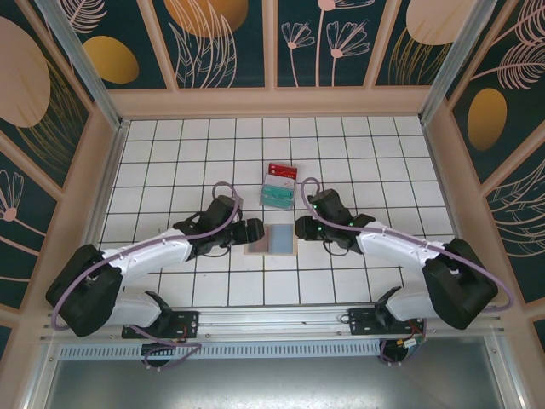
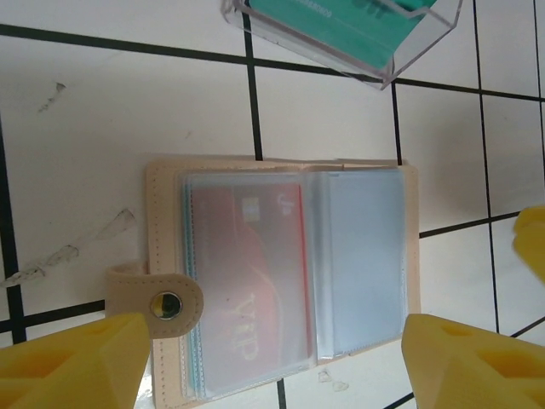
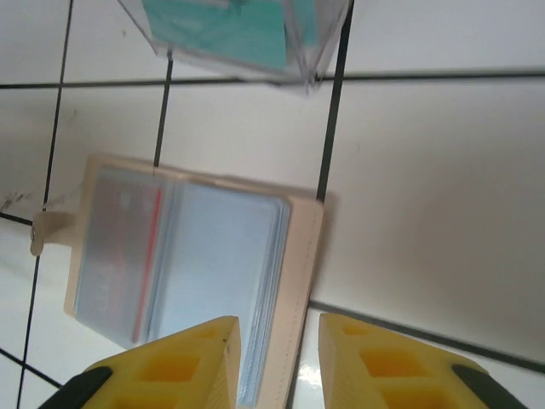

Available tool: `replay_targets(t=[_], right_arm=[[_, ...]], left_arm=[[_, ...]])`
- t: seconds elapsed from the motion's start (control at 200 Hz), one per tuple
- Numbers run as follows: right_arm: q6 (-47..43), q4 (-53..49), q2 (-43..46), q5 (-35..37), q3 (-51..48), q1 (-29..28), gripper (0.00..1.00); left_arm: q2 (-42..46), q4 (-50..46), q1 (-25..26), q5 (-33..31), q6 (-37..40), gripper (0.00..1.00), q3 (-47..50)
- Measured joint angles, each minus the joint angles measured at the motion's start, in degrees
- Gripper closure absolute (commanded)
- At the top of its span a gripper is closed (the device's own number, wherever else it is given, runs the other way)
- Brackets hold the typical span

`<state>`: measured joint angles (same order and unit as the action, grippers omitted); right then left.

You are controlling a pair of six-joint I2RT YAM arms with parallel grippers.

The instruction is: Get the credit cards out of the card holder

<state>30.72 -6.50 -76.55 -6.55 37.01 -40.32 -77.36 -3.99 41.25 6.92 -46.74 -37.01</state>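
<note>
The tan card holder (image 1: pixel 270 239) lies open and flat on the tiled table between both grippers. Its clear sleeves (image 2: pixel 358 256) face up, and a red credit card (image 2: pixel 247 281) sits inside the left sleeve beside the snap tab (image 2: pixel 157 300). My left gripper (image 2: pixel 272 375) is open wide, a yellow fingertip (image 2: pixel 77 362) standing off each side of the holder (image 2: pixel 162 213). My right gripper (image 3: pixel 279 368) is open narrowly, its jaws still above the right tan edge of the holder (image 3: pixel 302 273) with a small gap on the outer side.
Just beyond the holder is a clear plastic box (image 1: pixel 278 196) with teal cards in it (image 2: pixel 349 30) (image 3: pixel 238 34). A red card (image 1: pixel 282 170) lies at its far side. Patterned walls enclose the table (image 1: pixel 170 153).
</note>
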Motion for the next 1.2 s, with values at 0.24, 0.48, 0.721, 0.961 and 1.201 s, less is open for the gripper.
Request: replay_targets(t=[0.24,0.48,0.721,0.961,1.201], right_arm=[[4.85,5.14,-4.02,-1.81,-1.81,-1.81,0.72],[6.47,6.80,-7.93,-2.23,-2.05,-2.58,0.73],[7.21,7.28,-9.03,-2.38,-2.21,-2.60,0.73],[7.34,7.67,-9.77,-2.43,-2.21,-2.73,0.73],[7.37,8.07,-10.40,-2.45,-2.21,-2.82,0.73]], left_arm=[[-3.41,0.81,1.22,1.90,0.00,0.25,0.00],[-5.88,1.01,2.19,3.43,0.42,0.25,-0.04],[-7.45,0.98,2.60,3.61,1.11,0.25,-0.20],[-8.44,1.01,2.91,3.85,1.68,0.26,-1.29],[-9.84,1.03,3.30,4.70,2.23,0.27,-2.19]])
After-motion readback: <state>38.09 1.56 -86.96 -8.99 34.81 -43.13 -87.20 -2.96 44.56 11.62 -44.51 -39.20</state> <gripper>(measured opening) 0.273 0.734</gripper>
